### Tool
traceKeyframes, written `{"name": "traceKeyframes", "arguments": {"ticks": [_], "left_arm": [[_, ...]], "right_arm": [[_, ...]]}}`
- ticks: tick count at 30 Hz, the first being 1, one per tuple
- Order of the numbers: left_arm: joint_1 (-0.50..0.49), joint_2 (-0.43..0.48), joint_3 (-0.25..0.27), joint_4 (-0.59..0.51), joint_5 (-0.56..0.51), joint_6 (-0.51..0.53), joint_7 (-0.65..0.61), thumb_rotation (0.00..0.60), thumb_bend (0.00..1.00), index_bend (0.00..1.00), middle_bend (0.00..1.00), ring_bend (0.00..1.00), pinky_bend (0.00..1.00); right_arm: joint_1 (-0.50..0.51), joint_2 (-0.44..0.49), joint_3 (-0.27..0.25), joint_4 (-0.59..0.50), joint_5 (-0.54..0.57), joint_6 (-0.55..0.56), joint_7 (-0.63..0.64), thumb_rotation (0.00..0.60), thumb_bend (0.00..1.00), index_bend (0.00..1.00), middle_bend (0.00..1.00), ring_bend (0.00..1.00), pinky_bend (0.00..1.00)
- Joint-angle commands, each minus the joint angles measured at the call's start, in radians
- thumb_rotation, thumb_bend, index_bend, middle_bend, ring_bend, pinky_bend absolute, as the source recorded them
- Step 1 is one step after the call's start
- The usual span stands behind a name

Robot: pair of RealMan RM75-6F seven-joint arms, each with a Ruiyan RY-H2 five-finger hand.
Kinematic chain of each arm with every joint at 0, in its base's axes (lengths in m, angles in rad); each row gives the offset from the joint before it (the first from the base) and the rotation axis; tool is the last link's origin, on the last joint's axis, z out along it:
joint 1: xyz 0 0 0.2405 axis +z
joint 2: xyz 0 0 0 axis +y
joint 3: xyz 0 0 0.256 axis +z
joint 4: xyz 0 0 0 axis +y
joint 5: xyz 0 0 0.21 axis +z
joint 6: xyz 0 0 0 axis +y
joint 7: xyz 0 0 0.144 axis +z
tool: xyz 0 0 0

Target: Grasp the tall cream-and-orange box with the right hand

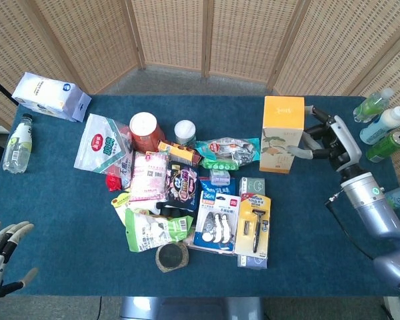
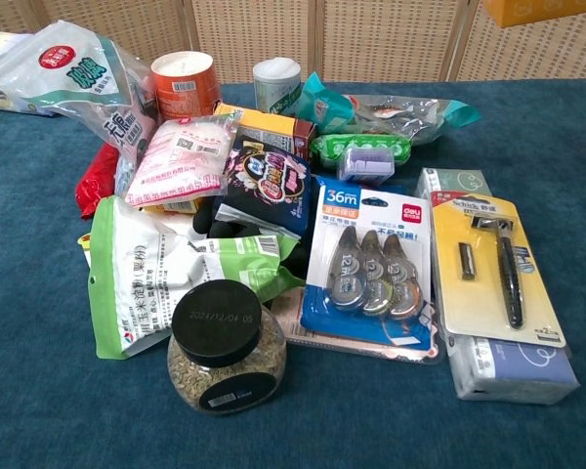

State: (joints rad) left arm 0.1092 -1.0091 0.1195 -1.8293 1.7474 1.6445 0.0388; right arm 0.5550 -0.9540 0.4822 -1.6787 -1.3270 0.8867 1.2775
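The tall cream-and-orange box (image 1: 281,133) hangs upright above the blue table at the right, held from its right side by my right hand (image 1: 325,140). Only the box's orange bottom edge (image 2: 540,11) shows at the top right of the chest view, well above the table. My left hand (image 1: 3,257) hovers at the lower left corner of the head view, fingers spread and holding nothing.
A pile of goods fills the table's middle: snack bags (image 1: 101,144), a red tub (image 1: 145,130), a correction-tape pack (image 1: 215,215), a razor pack (image 1: 255,224), a dark-lidded jar (image 1: 171,257). Bottles and a can (image 1: 383,125) stand at the right edge; a water bottle (image 1: 17,143) lies far left.
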Motion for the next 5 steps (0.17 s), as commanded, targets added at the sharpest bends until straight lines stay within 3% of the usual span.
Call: {"name": "traceKeyframes", "arguments": {"ticks": [1, 5], "left_arm": [[0.001, 0.001, -0.001, 0.001, -0.002, 0.002, -0.001, 0.6, 0.26, 0.16, 0.2, 0.19, 0.0], [-0.002, 0.001, -0.002, 0.002, -0.001, -0.004, -0.001, 0.6, 0.26, 0.16, 0.2, 0.19, 0.0]], "right_arm": [[0.001, 0.0, -0.005, -0.001, 0.001, 0.005, -0.001, 0.6, 0.08, 0.65, 1.0, 1.0, 0.84], [0.001, -0.003, -0.016, 0.002, 0.001, 0.009, 0.001, 0.6, 0.08, 0.65, 1.0, 1.0, 0.84]]}}
